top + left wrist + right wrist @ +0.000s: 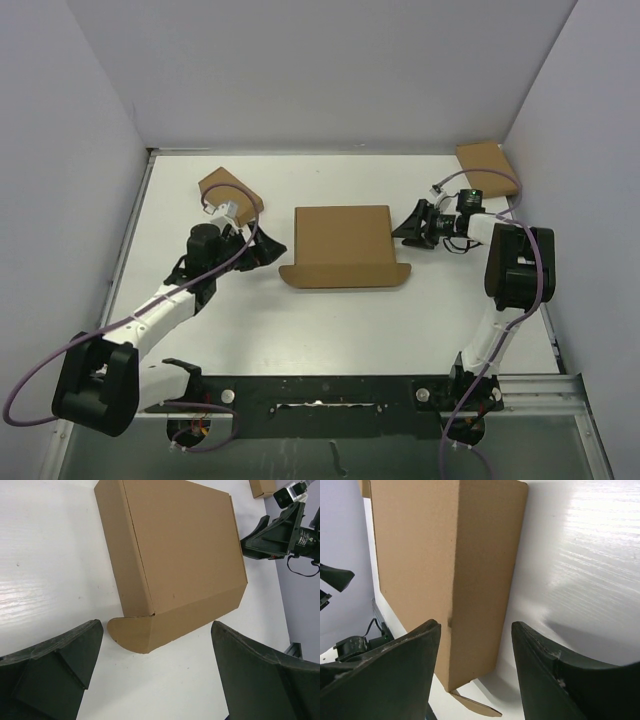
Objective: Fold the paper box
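The paper box lies closed in the middle of the table, a flat brown cardboard mailer. A rounded tab sticks out at each near corner. My left gripper stands open just left of the box, not touching it. In the left wrist view the box and its rounded tab lie ahead of the wide-open left gripper. My right gripper is at the box's right edge. In the right wrist view the box's side wall reaches between the parted fingers of the right gripper without touching either.
A smaller ready-made cardboard box sits behind the left gripper. Another one sits at the back right corner by the wall. Grey walls close in the white table on three sides.
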Available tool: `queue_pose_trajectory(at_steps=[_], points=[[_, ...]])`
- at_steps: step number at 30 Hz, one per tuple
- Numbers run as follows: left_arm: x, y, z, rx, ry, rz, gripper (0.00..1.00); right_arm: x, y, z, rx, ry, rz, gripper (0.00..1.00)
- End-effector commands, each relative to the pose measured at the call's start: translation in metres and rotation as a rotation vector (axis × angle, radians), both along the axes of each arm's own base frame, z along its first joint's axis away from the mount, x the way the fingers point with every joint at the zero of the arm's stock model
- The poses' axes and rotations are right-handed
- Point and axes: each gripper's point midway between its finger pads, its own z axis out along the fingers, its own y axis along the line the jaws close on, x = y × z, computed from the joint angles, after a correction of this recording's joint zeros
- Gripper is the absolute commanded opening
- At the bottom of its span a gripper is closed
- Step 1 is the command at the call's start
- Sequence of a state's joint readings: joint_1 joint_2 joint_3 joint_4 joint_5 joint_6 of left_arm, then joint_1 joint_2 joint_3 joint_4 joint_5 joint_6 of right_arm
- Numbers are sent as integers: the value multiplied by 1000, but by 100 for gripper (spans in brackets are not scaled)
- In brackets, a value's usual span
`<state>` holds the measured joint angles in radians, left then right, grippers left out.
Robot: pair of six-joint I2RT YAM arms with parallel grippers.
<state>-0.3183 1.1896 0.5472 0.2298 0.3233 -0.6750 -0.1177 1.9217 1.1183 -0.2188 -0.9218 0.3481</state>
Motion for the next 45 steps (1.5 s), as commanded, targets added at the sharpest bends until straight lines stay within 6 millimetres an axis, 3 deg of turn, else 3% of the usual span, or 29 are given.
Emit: queue_pose_trajectory(at_steps=[1,14,25,34,45], points=[[9,-3,28,-7,-61,-41,90,12,0,25,54,-85,20,59],[7,4,22,39,-28,-106,89,12,-14,49,57,-168,11,62],[-9,12,24,21,-49,-67,89,7,-10,61,94,-217,60,64],[-20,18,28,-26,-88,-24,89,5,-10,52,92,-201,63,66],[-23,11,40,-127,-136,-26,88,1,-6,36,115,-175,107,67]])
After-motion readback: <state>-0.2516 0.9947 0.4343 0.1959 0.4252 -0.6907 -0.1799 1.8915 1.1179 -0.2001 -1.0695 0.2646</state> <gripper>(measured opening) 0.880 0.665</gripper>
